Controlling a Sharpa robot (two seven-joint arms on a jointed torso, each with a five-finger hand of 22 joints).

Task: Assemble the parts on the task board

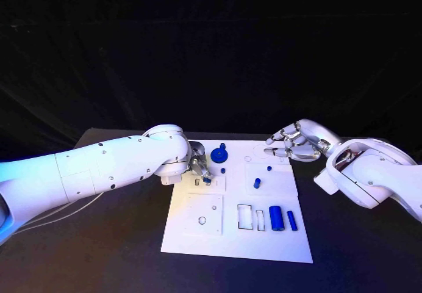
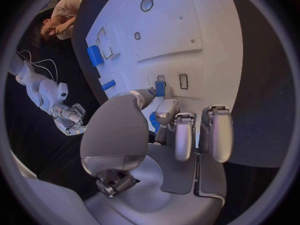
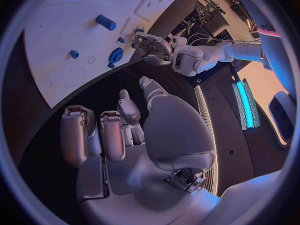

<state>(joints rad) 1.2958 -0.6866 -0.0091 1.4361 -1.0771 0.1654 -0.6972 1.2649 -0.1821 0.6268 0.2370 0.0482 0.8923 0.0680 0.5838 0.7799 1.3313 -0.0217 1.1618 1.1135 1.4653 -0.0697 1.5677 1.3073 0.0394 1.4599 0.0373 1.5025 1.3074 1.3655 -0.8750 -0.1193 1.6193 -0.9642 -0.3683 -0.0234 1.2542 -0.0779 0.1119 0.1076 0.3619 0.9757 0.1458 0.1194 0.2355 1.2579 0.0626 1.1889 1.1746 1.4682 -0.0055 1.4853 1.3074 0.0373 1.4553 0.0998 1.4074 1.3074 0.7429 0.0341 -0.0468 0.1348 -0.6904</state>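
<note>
1. The white rectangular task board lies in the middle of the black table, its long side running away from the robot.
2. The left silver hand hangs over the board's far left part, fingers pointing down at a raised white oblong tile.
3. In the left wrist view, this hand's thumb and a finger close on a small blue rectangular peg, held upright just above or at a slot in that tile; whether the peg touches the slot cannot be told.
4. The right silver hand hovers at the board's far right corner, holding nothing; its fingers are loosely curled and apart, as the right wrist view shows.
5. A blue gear-like round part sits near the far edge of the board, just beside the left hand.
6. A small blue stub stands on the board's right half, well apart from both hands.
7. Nearer the robot, a thick blue cylinder and a thinner blue bar lie side by side, next to two rectangular cut-outs.
</note>
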